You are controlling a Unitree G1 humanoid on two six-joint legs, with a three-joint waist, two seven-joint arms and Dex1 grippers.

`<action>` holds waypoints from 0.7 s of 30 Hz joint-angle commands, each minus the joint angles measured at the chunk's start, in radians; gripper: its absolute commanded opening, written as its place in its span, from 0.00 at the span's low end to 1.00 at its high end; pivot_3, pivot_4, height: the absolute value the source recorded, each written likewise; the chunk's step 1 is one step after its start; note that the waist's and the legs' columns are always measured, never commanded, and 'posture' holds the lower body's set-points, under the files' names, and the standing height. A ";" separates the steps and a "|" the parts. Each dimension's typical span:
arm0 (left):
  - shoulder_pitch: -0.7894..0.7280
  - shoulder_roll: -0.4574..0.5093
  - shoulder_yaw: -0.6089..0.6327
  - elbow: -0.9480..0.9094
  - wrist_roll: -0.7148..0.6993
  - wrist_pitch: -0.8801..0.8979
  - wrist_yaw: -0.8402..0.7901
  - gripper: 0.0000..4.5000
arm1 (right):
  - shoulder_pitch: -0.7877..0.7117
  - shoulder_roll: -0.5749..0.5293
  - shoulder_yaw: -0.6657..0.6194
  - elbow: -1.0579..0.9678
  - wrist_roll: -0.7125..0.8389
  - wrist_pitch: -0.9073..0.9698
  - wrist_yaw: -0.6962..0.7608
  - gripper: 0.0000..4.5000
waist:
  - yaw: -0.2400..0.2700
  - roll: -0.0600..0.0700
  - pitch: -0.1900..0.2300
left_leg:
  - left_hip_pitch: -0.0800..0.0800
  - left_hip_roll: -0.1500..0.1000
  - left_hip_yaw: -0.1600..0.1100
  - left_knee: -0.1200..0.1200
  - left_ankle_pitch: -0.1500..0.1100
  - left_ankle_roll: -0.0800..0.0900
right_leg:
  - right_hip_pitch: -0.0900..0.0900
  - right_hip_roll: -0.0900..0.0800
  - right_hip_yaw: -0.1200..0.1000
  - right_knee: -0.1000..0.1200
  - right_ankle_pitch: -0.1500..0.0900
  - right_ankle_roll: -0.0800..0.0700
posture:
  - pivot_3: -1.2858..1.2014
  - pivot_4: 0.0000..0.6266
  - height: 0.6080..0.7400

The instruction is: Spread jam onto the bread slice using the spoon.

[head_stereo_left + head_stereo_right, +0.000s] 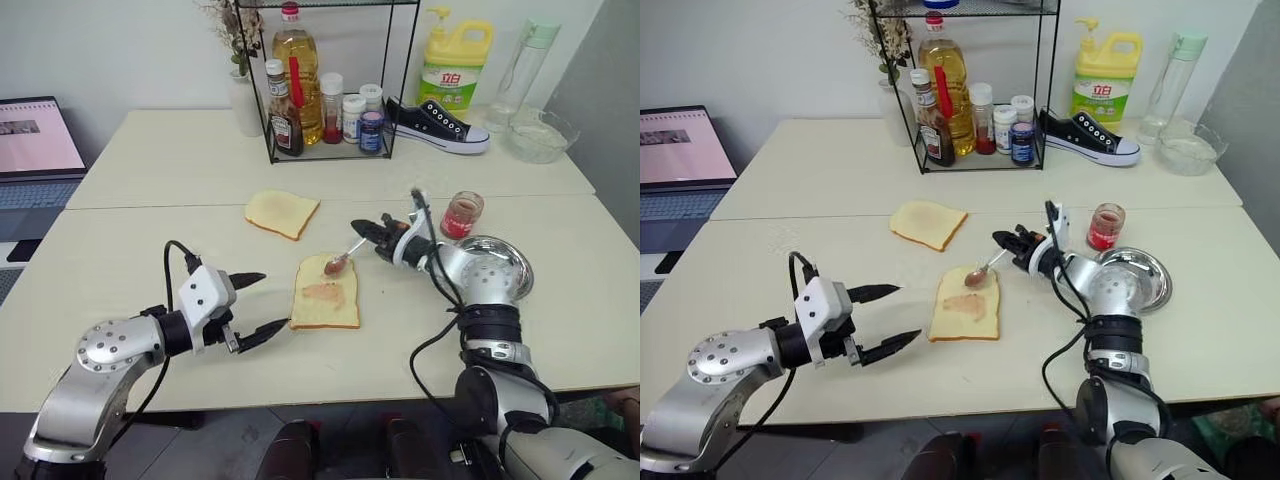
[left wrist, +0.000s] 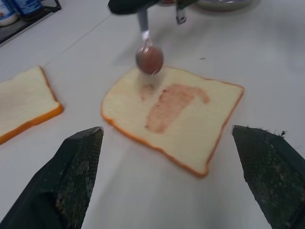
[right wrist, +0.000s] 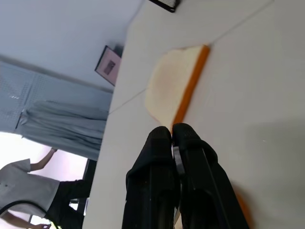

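Observation:
The bread slice (image 1: 326, 300) lies flat near the table's middle with a pinkish smear of jam (image 1: 323, 293) on it. My right gripper (image 1: 362, 230) is shut on the handle of the spoon (image 1: 343, 258). The spoon's bowl (image 2: 149, 58) carries a blob of jam and hangs just above the slice's far edge. The jam jar (image 1: 462, 214) stands behind my right arm. My left gripper (image 1: 274, 300) is open, low over the table beside the slice's left edge, touching nothing.
A second pale slice (image 1: 281, 212) lies behind the first. A round steel dish (image 1: 493, 265) sits by my right arm. At the back stand a wire rack of bottles (image 1: 325, 90), a sneaker (image 1: 437, 125), a soap bottle (image 1: 455, 68) and a glass bowl (image 1: 541, 135). A laptop (image 1: 35, 140) is far left.

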 commanded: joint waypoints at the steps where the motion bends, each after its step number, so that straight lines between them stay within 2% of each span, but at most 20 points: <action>1: -0.072 0.013 0.038 0.017 -0.027 0.018 0.008 1.00 | 0.003 -0.013 -0.041 -0.138 0.099 0.072 -0.053 0.01 | 0.000 0.000 0.000 | 0.000 0.000 0.000 0.000 0.000 0.000 | 0.000 0.000 0.000 0.000 0.000 0.000 | 0.52 0.24 1.00; 6: -0.233 0.010 -0.011 0.047 -0.049 0.064 -0.016 1.00 | 0.031 -0.058 -0.098 -0.299 0.182 0.116 -0.157 0.01 | 0.002 0.000 0.000 | -0.001 0.000 0.000 0.000 0.000 0.000 | 0.000 0.000 -0.001 0.000 0.000 0.000 | 0.52 0.24 1.00; 12: -0.438 -0.013 -0.131 0.121 -0.050 0.083 -0.104 1.00 | 0.114 -0.133 -0.209 -0.492 0.360 0.126 -0.362 0.01 | 0.001 0.000 0.000 | -0.001 -0.001 0.000 0.000 0.000 0.000 | 0.000 0.000 0.000 0.000 0.000 0.000 | 0.52 0.24 1.00; 16: -0.576 -0.068 -0.213 0.217 -0.021 0.035 -0.158 1.00 | 0.181 -0.213 -0.248 -0.572 0.451 0.080 -0.471 0.01 | 0.000 0.000 0.000 | -0.001 -0.001 0.001 0.000 0.000 0.000 | 0.000 0.000 0.000 0.000 0.000 0.000 | 0.52 0.24 1.00; 21: -0.739 -0.181 -0.298 0.341 0.009 -0.026 -0.205 1.00 | 0.264 -0.373 -0.294 -0.614 0.507 0.022 -0.532 0.01 | 0.001 -0.001 0.001 | -0.001 -0.001 0.003 0.001 0.000 0.000 | 0.000 0.000 0.000 -0.001 0.000 0.000 | 0.52 0.24 1.00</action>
